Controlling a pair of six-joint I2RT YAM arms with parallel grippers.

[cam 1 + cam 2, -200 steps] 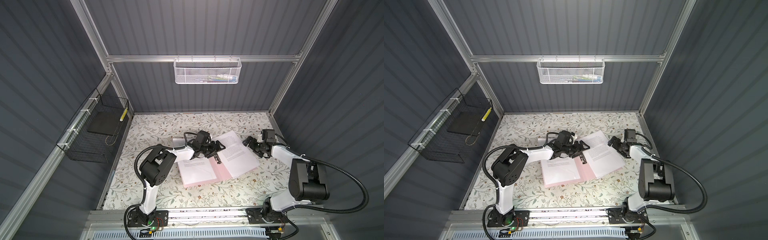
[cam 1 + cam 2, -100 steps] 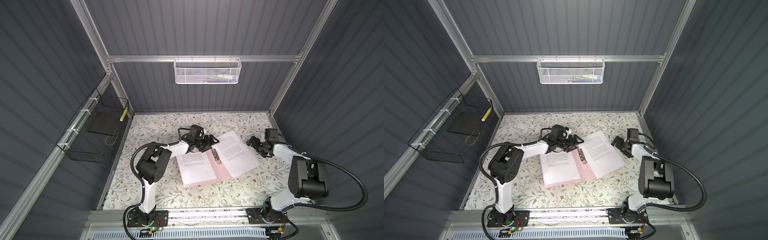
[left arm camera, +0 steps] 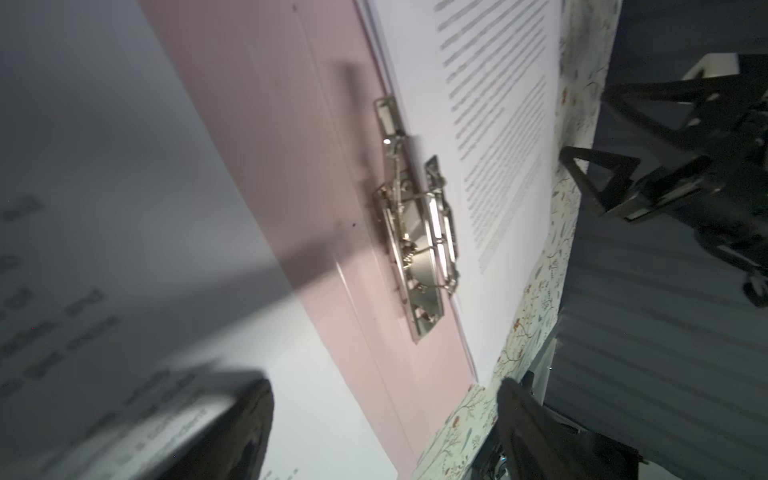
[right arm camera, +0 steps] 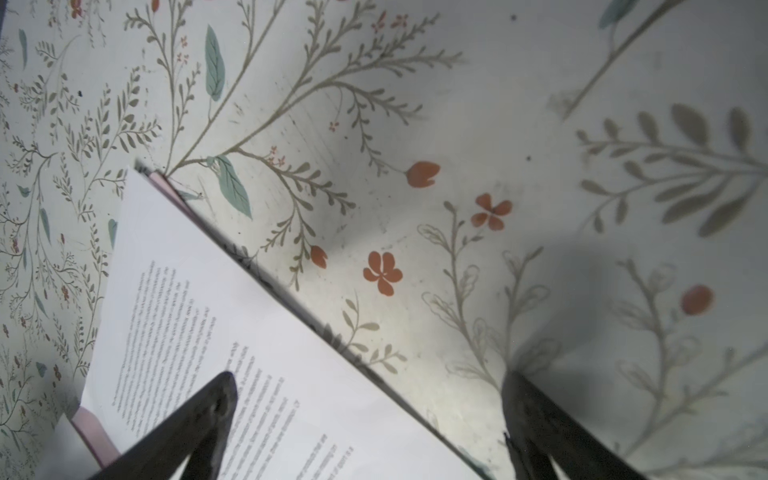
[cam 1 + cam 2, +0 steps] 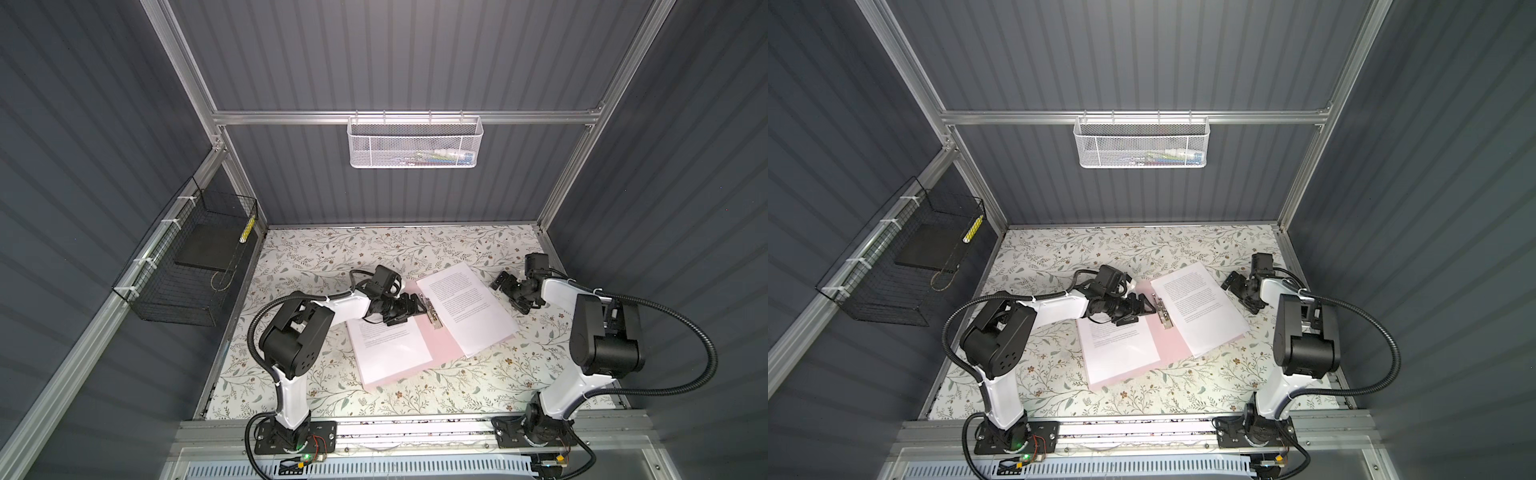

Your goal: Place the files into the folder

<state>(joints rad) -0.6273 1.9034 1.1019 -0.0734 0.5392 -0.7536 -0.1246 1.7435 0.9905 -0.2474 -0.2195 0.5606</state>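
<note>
Left gripper (image 5: pixel 411 308), released and empty, is nearer, just beside the metal clip (image 5: pixel 431 311), whose long axis follows the pink folder (image 5: pixel 446 345) spine. Right gripper (image 5: pixel 508 296), likewise released, hovers beyond the files (image 5: pixel 465 307).

Sheet (image 3: pixel 104 249) beside the left gripper (image 3: pixel 382 386) blurred, its end under that gripper hidden in both top views, fingers (image 3: pixel 241 432) cut off by the picture's edge, right gripper (image 4: pixel 370 376) likewise, basket (image 5: pixel 415 145) contents beyond both too small to tell.
</note>
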